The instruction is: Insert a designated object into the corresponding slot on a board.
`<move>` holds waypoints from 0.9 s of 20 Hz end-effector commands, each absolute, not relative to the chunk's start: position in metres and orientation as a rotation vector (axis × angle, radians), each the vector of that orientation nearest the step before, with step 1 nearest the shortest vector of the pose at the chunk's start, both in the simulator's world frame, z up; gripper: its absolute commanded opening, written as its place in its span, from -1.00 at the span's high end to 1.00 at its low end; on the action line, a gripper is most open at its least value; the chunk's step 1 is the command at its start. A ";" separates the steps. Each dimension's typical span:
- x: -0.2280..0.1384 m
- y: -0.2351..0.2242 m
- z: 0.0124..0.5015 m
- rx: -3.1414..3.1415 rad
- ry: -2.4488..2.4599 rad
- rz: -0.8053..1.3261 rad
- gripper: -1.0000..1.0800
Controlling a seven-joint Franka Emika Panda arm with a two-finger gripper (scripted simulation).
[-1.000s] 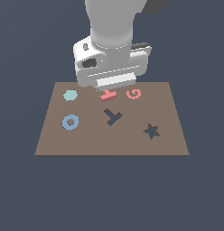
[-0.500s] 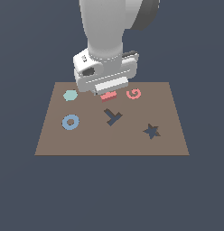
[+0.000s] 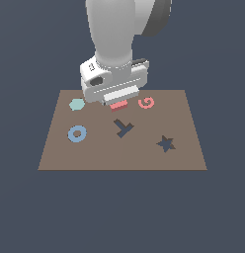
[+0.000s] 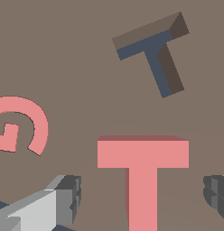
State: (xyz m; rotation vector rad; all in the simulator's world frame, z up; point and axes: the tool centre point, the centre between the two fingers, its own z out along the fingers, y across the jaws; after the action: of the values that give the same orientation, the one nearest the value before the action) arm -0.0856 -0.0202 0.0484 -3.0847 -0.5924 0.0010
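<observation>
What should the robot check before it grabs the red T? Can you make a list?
1. Tool open: ok, one finger shows on each side of the T's stem.
2. T centred between the fingers: ok.
3. Fingers low enough to pinch: cannot tell.
4. Spiral out of the way: ok, it lies apart from the T.
5. Slot empty: ok.
6. T turned like the slot: not ok, the slot is tilted compared with the T.
</observation>
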 end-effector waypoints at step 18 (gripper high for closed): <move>-0.086 -0.021 0.030 -3.084 -0.596 0.000 1.00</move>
State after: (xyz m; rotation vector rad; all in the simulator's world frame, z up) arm -0.0860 -0.0207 0.0300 -3.0847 -0.5958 0.0002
